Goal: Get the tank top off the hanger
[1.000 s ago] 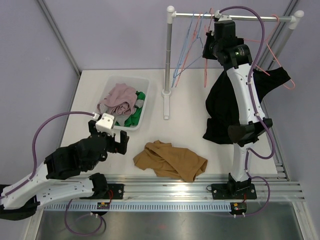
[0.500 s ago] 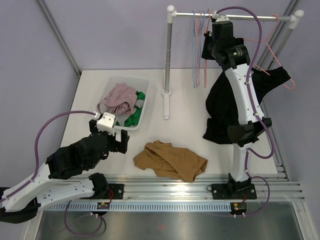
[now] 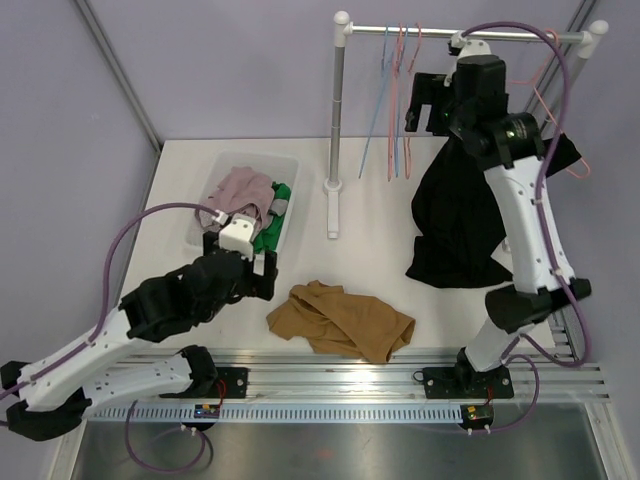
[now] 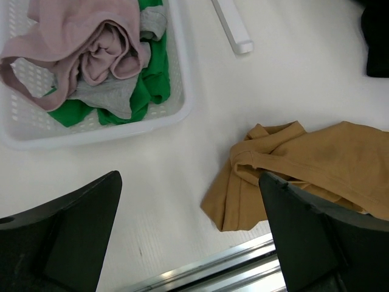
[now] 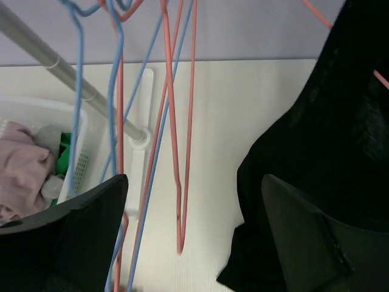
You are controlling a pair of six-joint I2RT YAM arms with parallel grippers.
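**Tank top on its hanger, both sets of fingers empty**

The black tank top (image 3: 455, 215) hangs on a pink hanger (image 5: 317, 13) from the rail (image 3: 520, 33) at the upper right of the overhead frame, draping down to the worktop (image 3: 370, 240). My right fingers (image 5: 61, 237) are spread wide just beside it, grasping nothing. Spare hangers (image 3: 395, 100) dangle further toward frame left. My left fingers (image 4: 67, 237), likewise released, hover well above the worktop between the basket (image 4: 91, 139) and a tan garment (image 3: 345, 320).
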